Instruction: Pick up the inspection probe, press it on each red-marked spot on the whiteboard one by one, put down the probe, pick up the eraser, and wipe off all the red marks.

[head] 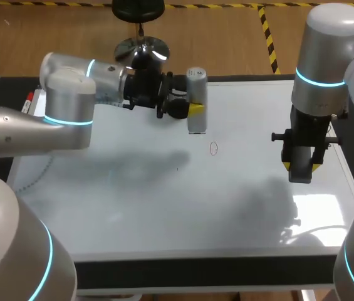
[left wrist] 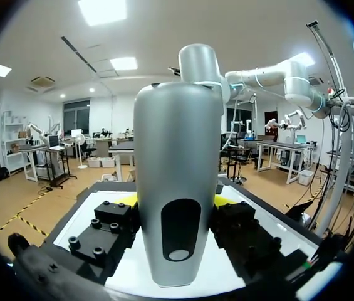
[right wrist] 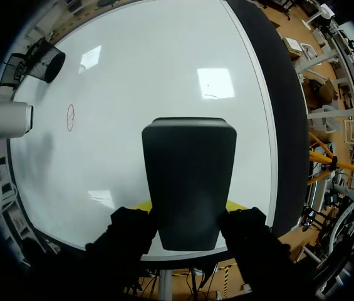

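A silver, rounded inspection probe (head: 197,100) stands upright over the far middle of the whiteboard (head: 164,207), and my left gripper (head: 192,108) is shut on it from the side. In the left wrist view the probe (left wrist: 177,182) fills the space between the yellow-tipped fingers (left wrist: 126,200). One small red ring mark (head: 213,148) lies on the board just in front of the probe's lower end; it also shows in the right wrist view as the red mark (right wrist: 70,117). Above the board's right side, my right gripper (head: 301,165) points down, shut on the dark eraser (head: 299,175), seen close as the eraser (right wrist: 189,182).
A black table border (head: 195,273) frames the whiteboard on all sides. A small red-and-white object (head: 31,100) lies off the board at the far left, behind my left arm. The board's near half has nothing on it besides shadows and glare.
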`<action>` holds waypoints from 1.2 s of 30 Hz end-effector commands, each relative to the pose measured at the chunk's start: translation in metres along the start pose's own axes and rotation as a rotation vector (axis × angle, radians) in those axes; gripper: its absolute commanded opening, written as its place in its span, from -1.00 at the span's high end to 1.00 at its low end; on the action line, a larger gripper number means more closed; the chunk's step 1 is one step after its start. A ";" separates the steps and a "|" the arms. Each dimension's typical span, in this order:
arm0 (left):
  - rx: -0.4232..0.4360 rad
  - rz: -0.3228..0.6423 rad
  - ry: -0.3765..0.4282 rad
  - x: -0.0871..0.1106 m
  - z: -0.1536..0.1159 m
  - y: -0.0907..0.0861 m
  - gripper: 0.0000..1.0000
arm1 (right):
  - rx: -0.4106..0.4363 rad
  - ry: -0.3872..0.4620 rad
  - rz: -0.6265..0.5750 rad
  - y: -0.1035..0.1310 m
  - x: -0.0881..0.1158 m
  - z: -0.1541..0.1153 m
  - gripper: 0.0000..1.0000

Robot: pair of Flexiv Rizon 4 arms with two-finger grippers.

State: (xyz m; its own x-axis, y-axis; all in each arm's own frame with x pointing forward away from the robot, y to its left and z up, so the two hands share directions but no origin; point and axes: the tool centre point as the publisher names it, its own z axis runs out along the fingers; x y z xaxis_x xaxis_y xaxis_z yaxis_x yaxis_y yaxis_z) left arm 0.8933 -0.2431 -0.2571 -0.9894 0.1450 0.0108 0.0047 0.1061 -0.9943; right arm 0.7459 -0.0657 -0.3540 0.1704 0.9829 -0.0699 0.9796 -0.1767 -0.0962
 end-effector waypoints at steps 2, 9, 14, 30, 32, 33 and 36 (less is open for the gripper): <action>-0.001 0.014 0.000 -0.010 -0.015 -0.003 1.00 | -0.001 0.003 -0.001 0.000 -0.001 -0.001 1.00; 0.007 0.016 -0.027 -0.026 -0.038 -0.002 1.00 | -0.001 0.003 -0.001 0.000 -0.001 -0.001 1.00; 0.010 0.011 -0.039 -0.033 -0.056 -0.002 1.00 | -0.001 0.003 -0.001 0.000 -0.001 -0.001 1.00; -0.005 0.013 -0.039 -0.031 -0.095 -0.005 1.00 | -0.001 0.003 -0.001 0.000 -0.001 -0.001 1.00; -0.007 0.018 -0.040 -0.032 -0.099 -0.006 1.00 | -0.001 0.003 -0.001 0.000 -0.001 -0.001 1.00; -0.006 0.021 -0.045 -0.032 -0.101 -0.007 1.00 | -0.001 0.003 -0.001 0.000 -0.001 -0.001 1.00; -0.002 0.024 -0.055 -0.032 -0.109 -0.008 1.00 | -0.001 0.003 -0.001 0.000 -0.001 -0.001 1.00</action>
State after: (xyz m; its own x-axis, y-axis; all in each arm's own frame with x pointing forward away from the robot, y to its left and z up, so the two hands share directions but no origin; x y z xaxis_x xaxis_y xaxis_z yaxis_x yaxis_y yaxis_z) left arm 0.9411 -0.1488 -0.2414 -0.9955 0.0925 -0.0188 0.0285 0.1047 -0.9941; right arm 0.7459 -0.0657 -0.3540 0.1704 0.9829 -0.0698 0.9796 -0.1767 -0.0962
